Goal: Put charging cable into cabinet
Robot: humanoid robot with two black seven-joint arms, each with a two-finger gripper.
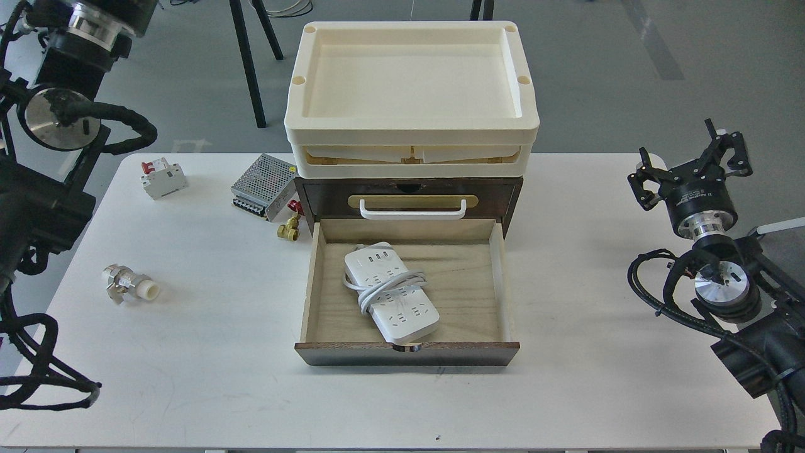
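Observation:
The charging cable [390, 290], a white power strip with its cord wrapped around the middle, lies flat and slightly askew in the open bottom drawer [497, 296] of the cabinet [509, 189]. Nothing touches it. The cabinet is dark brown with a white bar handle [412, 214] on the shut drawer above and a cream tray [409, 126] on top. My left arm [56, 119] rises along the left edge and leaves the view at the top; its gripper is out of view. My right gripper [692, 160] is open and empty, far right of the cabinet.
On the white table [207, 352] left of the cabinet are a silver perforated power-supply box [261, 185], a small brass valve with a red handle [289, 226], a white circuit breaker with a red switch [162, 177] and a metal-and-white fitting [129, 284].

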